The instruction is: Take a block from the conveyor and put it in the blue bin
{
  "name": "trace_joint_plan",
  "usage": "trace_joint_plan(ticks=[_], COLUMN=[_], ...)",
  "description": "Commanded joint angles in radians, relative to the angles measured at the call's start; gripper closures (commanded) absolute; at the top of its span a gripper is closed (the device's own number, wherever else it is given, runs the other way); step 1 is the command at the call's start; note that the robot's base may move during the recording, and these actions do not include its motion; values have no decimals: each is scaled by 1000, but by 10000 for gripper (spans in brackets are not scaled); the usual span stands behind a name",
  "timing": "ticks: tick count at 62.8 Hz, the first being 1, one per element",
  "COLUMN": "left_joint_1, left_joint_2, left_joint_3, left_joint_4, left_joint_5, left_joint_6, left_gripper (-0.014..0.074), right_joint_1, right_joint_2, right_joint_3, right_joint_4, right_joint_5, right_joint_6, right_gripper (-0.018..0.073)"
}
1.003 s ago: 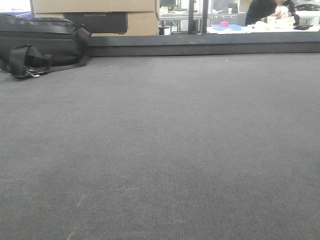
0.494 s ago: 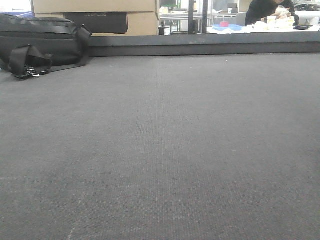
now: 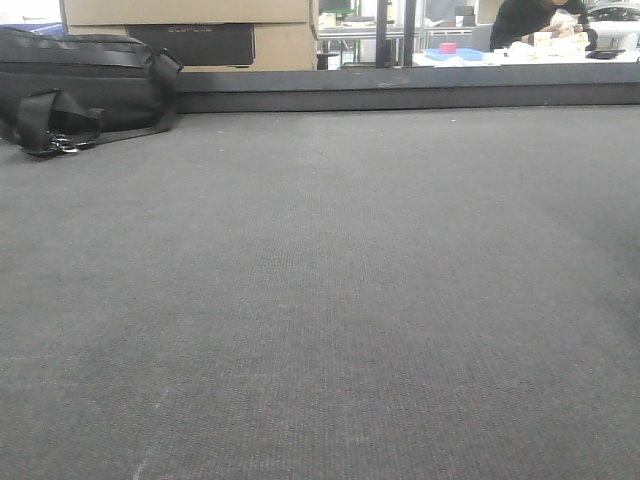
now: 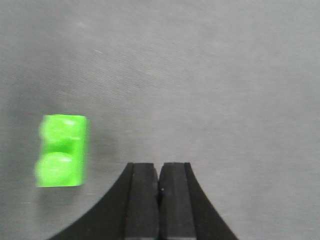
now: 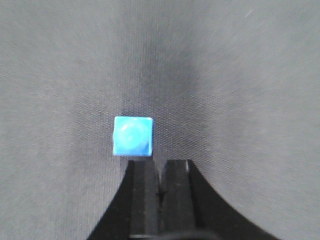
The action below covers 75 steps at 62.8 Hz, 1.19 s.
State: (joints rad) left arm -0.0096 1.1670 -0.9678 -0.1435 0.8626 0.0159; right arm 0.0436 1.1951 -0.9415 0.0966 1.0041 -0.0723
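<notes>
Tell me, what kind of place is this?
Probably a workshop or lab: a wide grey conveyor, cardboard boxes stacked behind it, and a person at a cluttered table far back.

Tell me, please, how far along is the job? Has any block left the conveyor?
Nothing looks done yet. The green block lies on the conveyor beside the shut, empty left end effector; the blue block lies just ahead of the shut, empty right end effector. Nothing is in hand. Left: open, grasp a block, carry it to the blue bin, not identifiable here.
</notes>
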Motion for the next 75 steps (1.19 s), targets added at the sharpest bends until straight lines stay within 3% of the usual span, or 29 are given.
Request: trace_joint_plan(ticks=[1,6,17,23,31,42,63,68,75], left_joint_1=[4,4,4,4,4,4,4,4,4], left_joint_2=[13,18,19,19,19,19,19,19,19], left_joint_3=[-9,-9,-9,-9,-9,-9,-9,-9,-9], left_joint_4=[-37,-37,-37,-37,-37,-37,-37,-37,-37], left_joint_5=[-15,-15,-16,-16,-16,-14,-16,-16,-13], left_joint_6=[-6,-6,-6,-6,-6,-6,-6,-6,-6], left_gripper=[707,707,707,707,707,707,707,707,707], right_joint_1=[2,7,41,77,111,110,108,108,108], right_joint_2=[81,145,256,294,337,382,388,388,388], right_joint_3=[-33,-59,-97,-97,-71,-38,28,28,20], right_joint_4=[2,2,14,20,-6,-8,-41,-41,-41], right_joint_5=[12,26,30,28,-44,-68,-135,-156,-138], right_joint_6=[8,9,10,41,107,112,115,115,115], right_gripper=[687,582,194,125,167,244,259,329,544])
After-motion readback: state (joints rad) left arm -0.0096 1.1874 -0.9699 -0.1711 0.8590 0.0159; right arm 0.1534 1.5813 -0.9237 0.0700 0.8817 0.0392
